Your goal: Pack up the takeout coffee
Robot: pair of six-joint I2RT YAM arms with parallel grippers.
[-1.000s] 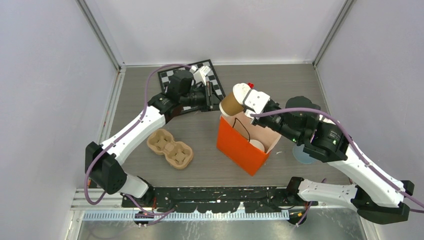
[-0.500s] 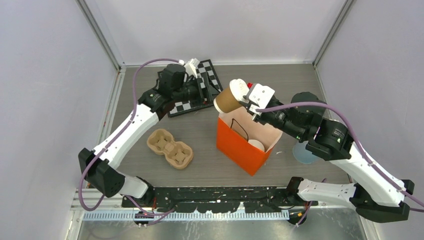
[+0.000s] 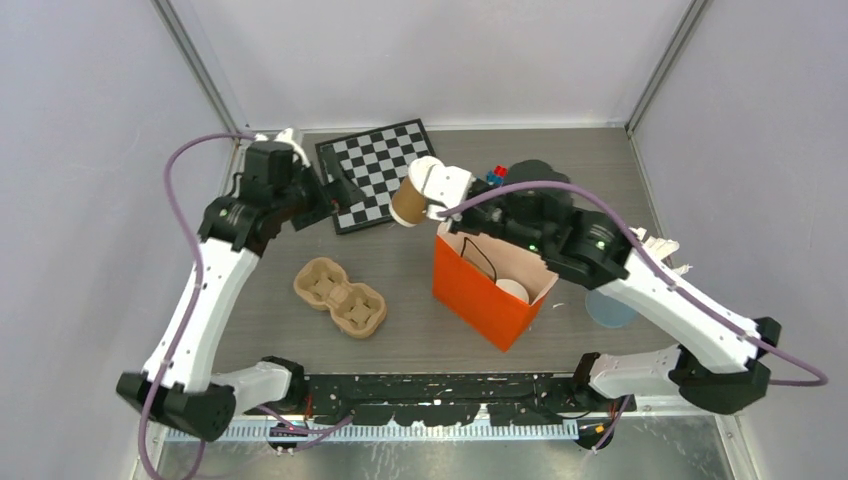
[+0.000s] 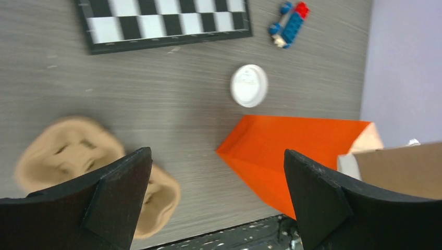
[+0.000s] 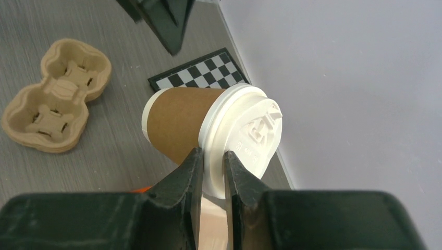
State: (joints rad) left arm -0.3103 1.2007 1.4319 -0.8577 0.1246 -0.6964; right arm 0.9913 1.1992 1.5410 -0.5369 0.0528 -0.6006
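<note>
- A grey wood-grain worktop (image 3: 590, 150) fills the enclosure, seen from above.
- Plain pale lavender walls (image 3: 430, 60) close it along the far, left and right edges.
- Silver metal posts (image 3: 200, 70) rise at both far corners.
- Soft, even light throws only faint shadows.

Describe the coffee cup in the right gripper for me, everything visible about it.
The coffee cup is brown kraft paper with a pale bottom rim. Its white plastic lid, which bears raised lettering, is seated on it. The cup is tipped nearly sideways in the air, with the right gripper pinching only the lid's rim. It hangs at the far corner of the orange bag, beside the chessboard.
</note>
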